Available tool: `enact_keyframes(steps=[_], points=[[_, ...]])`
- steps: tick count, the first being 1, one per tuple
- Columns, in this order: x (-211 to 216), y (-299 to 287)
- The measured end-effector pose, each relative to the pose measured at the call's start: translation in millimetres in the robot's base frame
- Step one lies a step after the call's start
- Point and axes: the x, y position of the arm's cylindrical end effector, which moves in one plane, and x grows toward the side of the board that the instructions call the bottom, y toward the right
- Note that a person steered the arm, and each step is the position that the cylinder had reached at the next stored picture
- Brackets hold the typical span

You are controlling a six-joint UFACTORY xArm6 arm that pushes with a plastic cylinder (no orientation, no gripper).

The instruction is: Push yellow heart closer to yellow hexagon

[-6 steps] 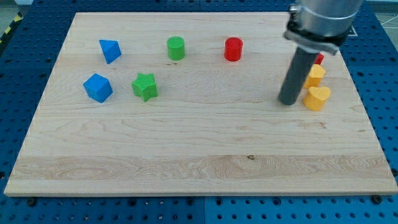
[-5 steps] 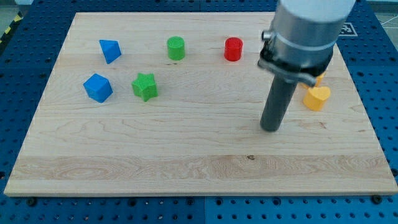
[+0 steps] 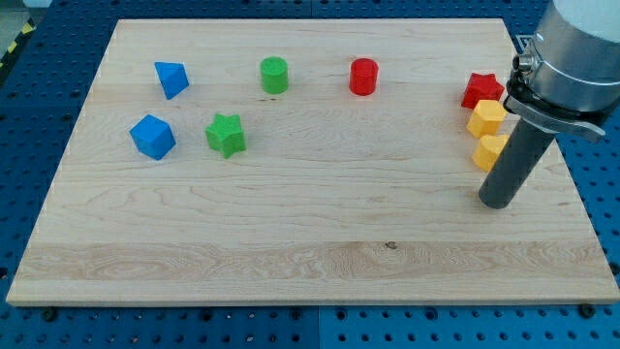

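yellow blocks: 2 (one half-hidden) | red: 2 | green: 2 | blue: 2

Bright, even overhead light, no hard shadows; blocks throw only faint soft ones on the board. Slight sheen on the pale wood, no real glare. Sharp focus across the frame, colours saturated. Rod at right of frame crisp, no motion blur. Little edge distortion; board edges look straight.
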Motion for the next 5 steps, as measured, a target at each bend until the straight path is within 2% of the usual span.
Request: enact_keyframes(steps=[3,5], points=[[-41.4,0.0],[-43.0,0.0]])
